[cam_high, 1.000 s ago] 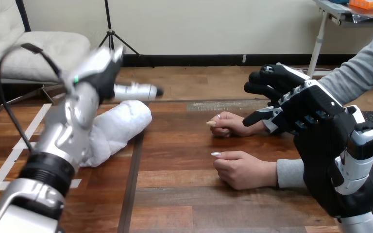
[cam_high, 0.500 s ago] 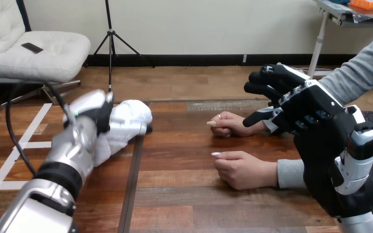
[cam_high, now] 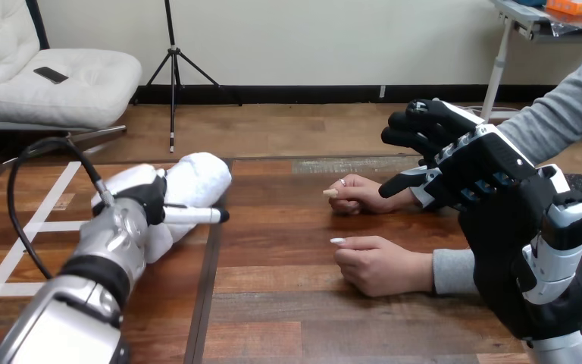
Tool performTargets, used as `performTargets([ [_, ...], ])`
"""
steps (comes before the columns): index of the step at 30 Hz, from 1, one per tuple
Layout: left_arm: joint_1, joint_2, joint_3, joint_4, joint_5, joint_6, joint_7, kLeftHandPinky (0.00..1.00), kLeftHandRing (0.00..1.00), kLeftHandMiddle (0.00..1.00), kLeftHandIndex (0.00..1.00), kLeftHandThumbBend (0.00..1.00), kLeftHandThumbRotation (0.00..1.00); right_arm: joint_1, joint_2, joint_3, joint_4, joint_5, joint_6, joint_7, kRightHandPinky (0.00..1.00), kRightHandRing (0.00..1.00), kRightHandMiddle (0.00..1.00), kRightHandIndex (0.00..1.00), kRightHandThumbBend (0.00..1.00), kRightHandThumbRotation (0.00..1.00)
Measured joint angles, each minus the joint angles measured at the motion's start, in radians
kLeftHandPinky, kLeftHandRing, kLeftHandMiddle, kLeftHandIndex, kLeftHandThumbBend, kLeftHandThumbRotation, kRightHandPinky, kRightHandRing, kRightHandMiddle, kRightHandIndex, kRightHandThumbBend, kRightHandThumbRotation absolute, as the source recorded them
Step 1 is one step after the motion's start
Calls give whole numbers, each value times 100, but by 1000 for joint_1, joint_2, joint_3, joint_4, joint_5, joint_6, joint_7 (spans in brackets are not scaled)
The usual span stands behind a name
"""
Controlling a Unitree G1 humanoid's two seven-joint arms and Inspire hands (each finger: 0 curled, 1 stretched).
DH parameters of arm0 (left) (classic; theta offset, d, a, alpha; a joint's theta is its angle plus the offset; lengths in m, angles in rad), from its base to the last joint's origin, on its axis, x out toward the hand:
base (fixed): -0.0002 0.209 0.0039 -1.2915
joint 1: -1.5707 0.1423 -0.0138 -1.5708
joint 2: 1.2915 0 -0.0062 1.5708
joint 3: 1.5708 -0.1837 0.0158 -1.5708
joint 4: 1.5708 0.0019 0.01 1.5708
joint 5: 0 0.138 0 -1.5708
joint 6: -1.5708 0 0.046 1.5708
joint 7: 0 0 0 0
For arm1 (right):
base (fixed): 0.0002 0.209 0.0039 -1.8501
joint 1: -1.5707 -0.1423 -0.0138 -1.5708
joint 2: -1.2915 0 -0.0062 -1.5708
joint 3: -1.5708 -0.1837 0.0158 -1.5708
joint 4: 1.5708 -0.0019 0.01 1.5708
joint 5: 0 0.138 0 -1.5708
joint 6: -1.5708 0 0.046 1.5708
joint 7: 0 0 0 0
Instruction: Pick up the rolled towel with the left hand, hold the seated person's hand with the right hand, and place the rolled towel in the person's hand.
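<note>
The rolled towel (cam_high: 197, 178) lies on the surface (cam_high: 288, 227) directly under and just beyond the left hand (cam_high: 140, 199). Its long axis runs slantwise, from close in at the hand's left to farther out at its right. The left forearm comes in along nearly the same slant, so the hand sits over the roll's nearer end and side, touching it, with the thicker free end sticking out ahead and to the right. The hand's back faces up, but its fingers are still spread open and it has not closed on the towel. The roll is not lifted; it looks to be lying flat on the surface. The left hand is plainly the nearer one to the towel. The right hand (cam_high: 466, 163) is well apart from it, raised, fingers loosely bent with the thumb held away, holding nothing. Just left of and below that hand rests the person's farther hand (cam_high: 360, 193), loosely closed on the surface. The person's nearer hand (cam_high: 379, 265) lies closer in. Whether the right thumb touches the farther hand I cannot tell. By my reckoning the towel has yet to be raised, and then it must travel rightward from the left hand toward those hands.
</note>
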Motion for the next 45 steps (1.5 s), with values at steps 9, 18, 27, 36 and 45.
performTargets([
  [9,-53,-10,-1,40,2,23,0,100,100,100,100,97,74,-3,0,0,1,2,0,6,56,81,80,78,89,99],
  [18,-82,-19,-10,49,13,53,-1,100,100,100,100,96,74,-4,0,0,5,4,0,9,56,80,80,78,88,99],
  [27,-86,-22,-44,59,42,75,-1,100,100,100,100,97,74,-4,0,-1,6,6,0,9,55,80,80,77,88,99],
  [36,-86,-23,-60,73,55,96,16,99,100,100,100,97,68,-4,0,-1,7,9,0,9,55,79,79,77,89,99],
  [45,-86,-23,-72,78,55,122,58,90,94,98,96,96,59,-4,0,-2,7,21,0,12,55,78,79,77,89,98],
])
